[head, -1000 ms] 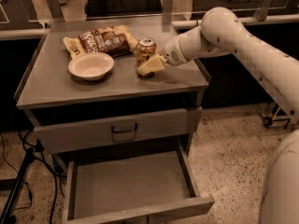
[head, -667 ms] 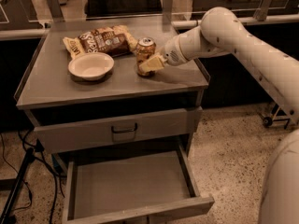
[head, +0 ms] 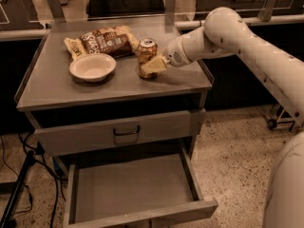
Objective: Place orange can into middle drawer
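The orange can (head: 147,48) stands upright on the cabinet top (head: 57,87), to the right of the snack bag. My gripper (head: 152,65) is at the can's lower front side, reaching in from the right and touching or nearly touching it. My pale arm (head: 228,30) stretches across the right edge of the cabinet. The middle drawer (head: 133,189) is pulled out at the bottom, and its flat grey floor is bare.
A white bowl (head: 92,66) sits left of the can. A brown-and-cream snack bag (head: 102,41) lies behind it. A closed drawer front with a dark loop handle (head: 126,131) is above the open drawer. Cables and a stand leg (head: 19,184) are at the left on the floor.
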`<action>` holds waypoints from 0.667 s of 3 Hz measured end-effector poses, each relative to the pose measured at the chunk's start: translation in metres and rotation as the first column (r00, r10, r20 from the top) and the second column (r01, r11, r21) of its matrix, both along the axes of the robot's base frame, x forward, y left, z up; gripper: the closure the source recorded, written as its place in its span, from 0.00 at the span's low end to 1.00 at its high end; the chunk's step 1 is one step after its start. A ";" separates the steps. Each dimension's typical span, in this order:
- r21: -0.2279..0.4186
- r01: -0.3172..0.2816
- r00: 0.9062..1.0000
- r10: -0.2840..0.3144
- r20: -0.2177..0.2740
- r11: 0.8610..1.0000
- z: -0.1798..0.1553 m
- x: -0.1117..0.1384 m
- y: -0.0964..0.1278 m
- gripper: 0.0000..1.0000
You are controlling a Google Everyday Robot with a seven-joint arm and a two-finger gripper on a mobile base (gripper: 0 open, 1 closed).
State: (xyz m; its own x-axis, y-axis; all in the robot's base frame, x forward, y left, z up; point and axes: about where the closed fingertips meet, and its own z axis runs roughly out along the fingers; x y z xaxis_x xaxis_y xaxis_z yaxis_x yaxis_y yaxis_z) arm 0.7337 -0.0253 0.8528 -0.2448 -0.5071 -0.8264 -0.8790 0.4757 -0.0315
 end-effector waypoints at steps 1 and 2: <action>0.010 0.007 1.000 -0.007 0.015 1.000 0.019 -0.022 -0.003 1.00; 0.031 0.033 0.999 -0.034 0.026 0.999 0.036 -0.054 -0.010 1.00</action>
